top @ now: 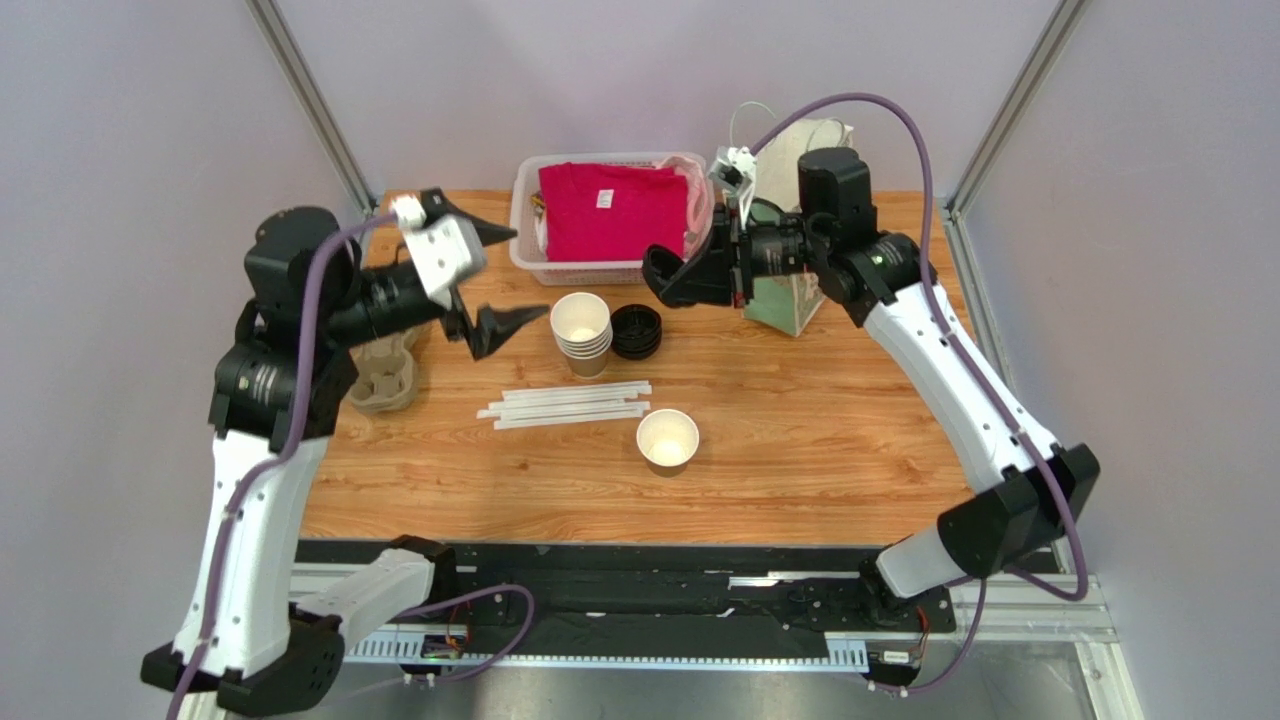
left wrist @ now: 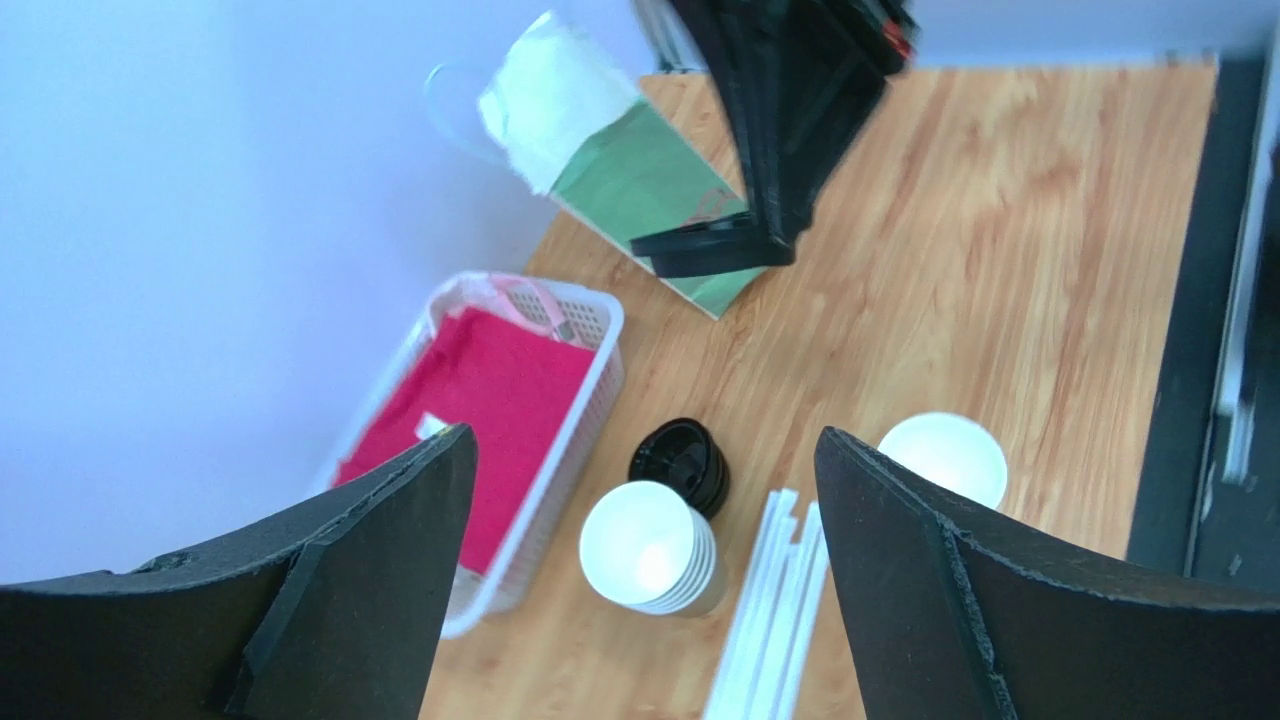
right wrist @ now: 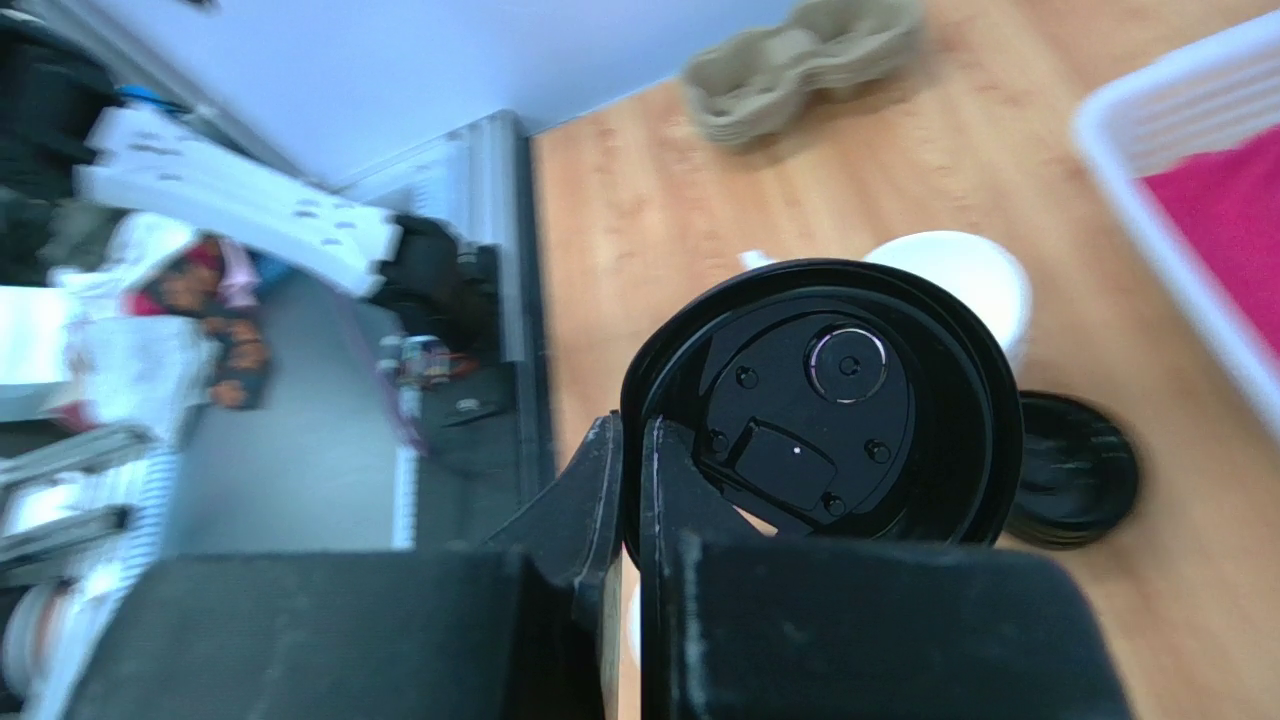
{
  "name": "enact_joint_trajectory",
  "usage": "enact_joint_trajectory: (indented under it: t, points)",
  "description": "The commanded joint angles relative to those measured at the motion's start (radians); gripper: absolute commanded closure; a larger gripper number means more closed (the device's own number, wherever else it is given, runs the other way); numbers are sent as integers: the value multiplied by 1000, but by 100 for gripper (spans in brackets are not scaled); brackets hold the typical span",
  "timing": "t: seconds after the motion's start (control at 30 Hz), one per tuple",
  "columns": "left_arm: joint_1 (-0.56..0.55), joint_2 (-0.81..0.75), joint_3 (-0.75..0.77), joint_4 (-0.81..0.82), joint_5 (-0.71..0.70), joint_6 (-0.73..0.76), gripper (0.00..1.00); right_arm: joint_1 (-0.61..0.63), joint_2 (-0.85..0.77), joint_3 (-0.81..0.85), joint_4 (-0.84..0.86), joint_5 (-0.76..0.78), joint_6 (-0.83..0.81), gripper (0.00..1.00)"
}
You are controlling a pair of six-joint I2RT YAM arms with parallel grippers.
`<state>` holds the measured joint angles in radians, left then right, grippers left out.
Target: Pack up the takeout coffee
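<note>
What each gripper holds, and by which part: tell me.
Right gripper pinches one black lid by its rim. Left gripper, open, holds nothing.

A wooden table (top: 842, 450) carries a white basket (top: 525, 225) at its back edge. In front of the basket stand a cup stack (top: 582, 333) and, just beside it, spare lids (top: 637, 332). Straws (top: 567, 405) lie nearer, with a single open cup (top: 667, 440) near their right end. A cardboard carrier (top: 383, 378) sits left and a green bag (top: 789, 300) right.

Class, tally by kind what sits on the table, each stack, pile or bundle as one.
Single tan paper cup: 1
Nested paper-cup stack: 1
Black plastic lid pile: 1
White straw bundle: 1
Cardboard cup carrier: 1
White plastic basket: 1
Green paper bag: 1
Total: 7
</note>
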<state>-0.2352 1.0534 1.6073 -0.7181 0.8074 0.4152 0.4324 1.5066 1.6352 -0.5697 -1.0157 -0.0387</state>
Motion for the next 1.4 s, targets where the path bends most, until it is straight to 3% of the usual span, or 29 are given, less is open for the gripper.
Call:
enact_joint_trajectory:
  t: [0.0,0.13,0.33,0.6,0.87,0.97,1.13,1.33,1.37]
  points:
    - [-207,-52,-52,-154,-111,367,10,3,-132,-156,129,-191,250,100]
    - [-358,-56,-72,-217,-206,503,11,6,-213,-320,211,-254,345,100]
    - [-616,20,-113,-262,-378,680,16,11,-284,-399,203,-331,347,100]
    - [-664,117,-142,-80,-376,610,14,54,-309,-410,123,-386,298,100]
    - [-702,131,-191,-53,-358,559,14,80,-299,-406,111,-406,286,100]
    - [-717,123,-204,-53,-317,531,24,86,-281,-388,107,-417,284,100]
    - [-736,126,-222,-66,-301,513,55,103,-235,-302,5,-416,197,100]
    - [-736,141,-213,-84,-272,383,92,97,-204,-247,-61,-351,134,100]
    - [-733,145,-211,-77,-269,340,95,86,-195,-204,-90,-321,123,94]
